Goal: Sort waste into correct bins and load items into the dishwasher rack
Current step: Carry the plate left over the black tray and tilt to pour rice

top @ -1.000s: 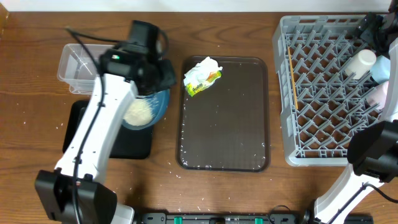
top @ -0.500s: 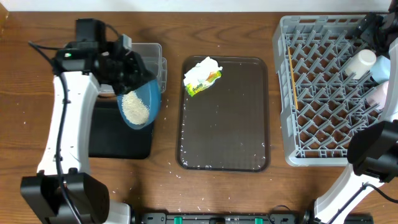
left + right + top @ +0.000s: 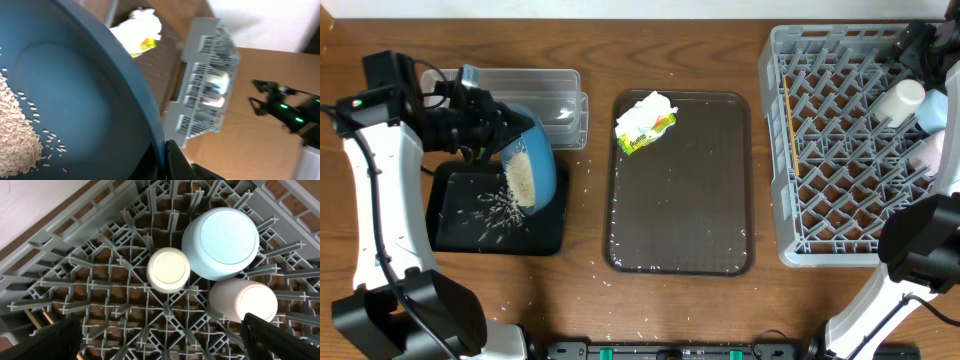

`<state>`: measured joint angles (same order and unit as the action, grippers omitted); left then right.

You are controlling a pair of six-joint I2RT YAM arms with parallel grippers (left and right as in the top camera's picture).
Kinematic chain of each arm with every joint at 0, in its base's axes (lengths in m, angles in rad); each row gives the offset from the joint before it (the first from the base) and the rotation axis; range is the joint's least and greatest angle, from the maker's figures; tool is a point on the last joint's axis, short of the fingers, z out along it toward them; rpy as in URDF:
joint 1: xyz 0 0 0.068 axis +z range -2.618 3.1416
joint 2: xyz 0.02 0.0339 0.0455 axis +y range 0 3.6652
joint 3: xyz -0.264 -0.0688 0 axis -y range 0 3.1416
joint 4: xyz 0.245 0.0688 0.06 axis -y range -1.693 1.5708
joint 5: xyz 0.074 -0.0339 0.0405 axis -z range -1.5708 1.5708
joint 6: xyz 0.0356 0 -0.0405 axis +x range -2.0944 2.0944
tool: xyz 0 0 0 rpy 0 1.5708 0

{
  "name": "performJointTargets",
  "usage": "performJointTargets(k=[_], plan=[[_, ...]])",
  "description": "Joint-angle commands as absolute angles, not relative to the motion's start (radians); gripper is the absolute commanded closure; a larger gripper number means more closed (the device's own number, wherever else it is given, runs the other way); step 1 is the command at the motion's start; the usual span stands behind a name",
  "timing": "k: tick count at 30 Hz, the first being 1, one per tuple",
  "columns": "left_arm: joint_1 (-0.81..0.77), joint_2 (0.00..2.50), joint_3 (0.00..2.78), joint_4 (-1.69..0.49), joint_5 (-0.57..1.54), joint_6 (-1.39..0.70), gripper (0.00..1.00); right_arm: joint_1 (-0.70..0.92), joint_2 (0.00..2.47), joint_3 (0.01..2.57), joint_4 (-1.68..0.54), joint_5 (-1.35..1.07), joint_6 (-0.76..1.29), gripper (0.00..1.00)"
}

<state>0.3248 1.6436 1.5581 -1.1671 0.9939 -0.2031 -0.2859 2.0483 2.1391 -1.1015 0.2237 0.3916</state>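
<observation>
**Mia:** What is the robot doing?

**Ben:** The big dishwasher rack (image 3: 820, 258) sits on the right, but the work is on the left. The dark blue bowl (image 3: 542, 160) is tipped over the black tray (image 3: 545, 238). White rice (image 3: 520, 180) slides out of the bowl and lands on that tray.

**Mia:** Who holds the bowl?

**Ben:** The left fingers (image 3: 176, 162) pinch its rim tight. The right fingers (image 3: 280, 340) are spread wide and hold nothing. They hang over the rack.

**Mia:** What comes next?

**Ben:** I think the bowl has to tip more, because a heap of rice sits inside it. Then the bowl must go across to the rack, which is well apart from it. Grains stuck inside could drop on the way.

**Mia:** Now count!

**Ben:** There is one rack, one brown tray (image 3: 680, 200), one black tray and one clear tub (image 3: 535, 90) just behind it. There is one dark blue bowl. In the rack I see one pale blue cup (image 3: 221, 242) and two cups close to it, a pink cup (image 3: 242, 301) and a white cup (image 3: 168, 270). Chopsticks (image 3: 788, 125) lie by the rack's left wall, but I cannot tell how many. On the brown tray lie one crumpled napkin (image 3: 645, 105) and one snack wrapper (image 3: 652, 128), touching. The rice grains are too many to count, and a few lie on the surface (image 3: 590, 300).
</observation>
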Motion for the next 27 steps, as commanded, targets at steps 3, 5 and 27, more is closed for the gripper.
performJointTargets(k=[3, 5, 27], plan=[[0.375, 1.62, 1.533, -1.174, 1.201, -0.123, 0.94, -0.287, 2.045, 2.147, -1.102, 0.228, 0.407, 0.01], [0.39, 1.62, 1.515, -1.174, 1.217, -0.123, 0.94, -0.287, 2.044, 2.147, -1.102, 0.228, 0.407, 0.01], [0.62, 1.62, 1.252, -1.166, 1.455, -0.022, 0.94, -0.286, 2.045, 2.147, -1.102, 0.228, 0.407, 0.01]])
